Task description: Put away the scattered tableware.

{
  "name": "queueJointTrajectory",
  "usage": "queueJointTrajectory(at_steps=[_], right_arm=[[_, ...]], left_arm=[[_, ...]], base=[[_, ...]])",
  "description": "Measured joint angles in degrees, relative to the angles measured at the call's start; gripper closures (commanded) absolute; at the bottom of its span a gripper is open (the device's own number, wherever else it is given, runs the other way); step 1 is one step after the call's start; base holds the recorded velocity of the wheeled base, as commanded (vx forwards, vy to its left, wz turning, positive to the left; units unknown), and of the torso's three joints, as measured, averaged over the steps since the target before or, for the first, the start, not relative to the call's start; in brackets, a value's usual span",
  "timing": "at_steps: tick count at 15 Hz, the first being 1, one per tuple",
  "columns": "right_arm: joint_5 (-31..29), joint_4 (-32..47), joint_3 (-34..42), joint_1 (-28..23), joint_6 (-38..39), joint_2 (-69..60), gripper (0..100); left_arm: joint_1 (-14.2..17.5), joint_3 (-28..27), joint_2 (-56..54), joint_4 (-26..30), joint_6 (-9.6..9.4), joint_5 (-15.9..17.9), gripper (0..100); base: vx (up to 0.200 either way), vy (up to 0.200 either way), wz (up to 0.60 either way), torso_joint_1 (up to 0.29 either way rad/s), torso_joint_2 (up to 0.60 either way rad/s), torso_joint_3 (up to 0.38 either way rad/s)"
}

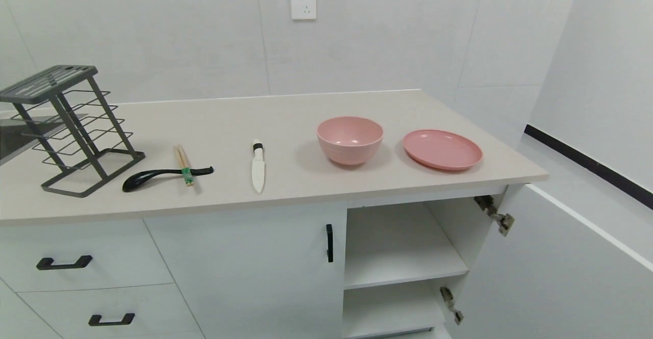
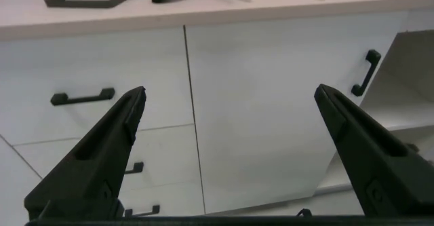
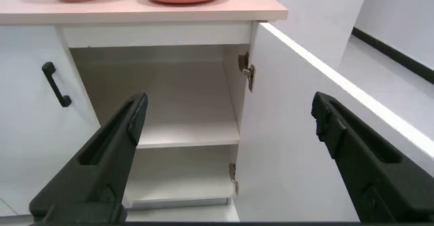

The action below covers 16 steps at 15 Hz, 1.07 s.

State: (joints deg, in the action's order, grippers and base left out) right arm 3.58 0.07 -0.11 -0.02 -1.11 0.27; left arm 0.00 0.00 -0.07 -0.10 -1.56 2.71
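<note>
On the bench (image 1: 306, 112), metal rack (image 1: 71, 125), black spoon (image 1: 153, 175) crossing chopsticks (image 1: 182, 159), white knife (image 1: 258, 168), pink bowl (image 1: 349, 140) beside pink plate (image 1: 442, 149), cabinet door (image 1: 561, 262) below open, left gripper (image 2: 230, 93) and right gripper (image 3: 229, 102) spread wide, empty.

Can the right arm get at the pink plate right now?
Probably yes: the pink plate lies near the edge of the counter, clear of the bowl, uncovered; the open right pincer sits higher.

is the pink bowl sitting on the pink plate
No, the pink bowl stands on the countertop beside the pink plate, with a gap between them.
</note>
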Motion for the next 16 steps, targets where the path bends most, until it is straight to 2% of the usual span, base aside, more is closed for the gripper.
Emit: queueJointTrajectory(at_steps=[13,16], right_arm=[[0.00,-0.05,0.01,0.02,-0.01,0.00,0],[0.00,-0.07,0.01,0.02,0.13,0.00,0]], left_arm=[[0.00,0.00,0.00,0.02,0.15,-0.09,0],[0.00,0.00,0.00,0.00,0.15,-0.11,0]], base=[[0.000,0.000,0.00,0.301,-0.53,-0.255],[0.000,0.000,-0.60,0.136,-0.26,-0.121]])
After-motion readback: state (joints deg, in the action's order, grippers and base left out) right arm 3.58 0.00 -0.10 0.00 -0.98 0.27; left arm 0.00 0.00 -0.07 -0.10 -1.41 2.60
